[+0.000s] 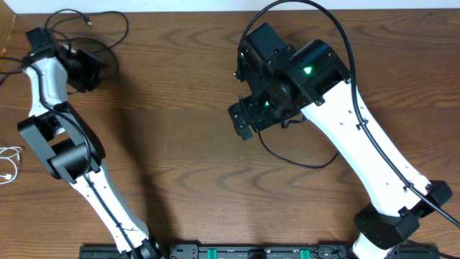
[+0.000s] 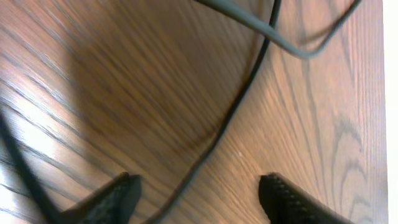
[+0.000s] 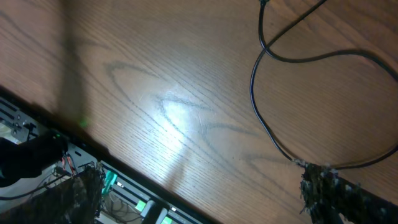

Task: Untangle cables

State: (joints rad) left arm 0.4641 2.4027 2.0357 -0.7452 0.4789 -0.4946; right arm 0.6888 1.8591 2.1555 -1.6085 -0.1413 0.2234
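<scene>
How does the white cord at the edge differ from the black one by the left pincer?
The white cord is bunched small; the black cord sprawls in wide loops. The white cord lies apart from any pincer; the black cord lies between the fingers of the left pincer. Both are thin and lie on the table.

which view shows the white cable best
Overhead: only there does the white cable show, bunched small at the frame's far left edge. Neither wrist view catches it; the left wrist shows just a black cable, the right wrist another black cable.
</scene>
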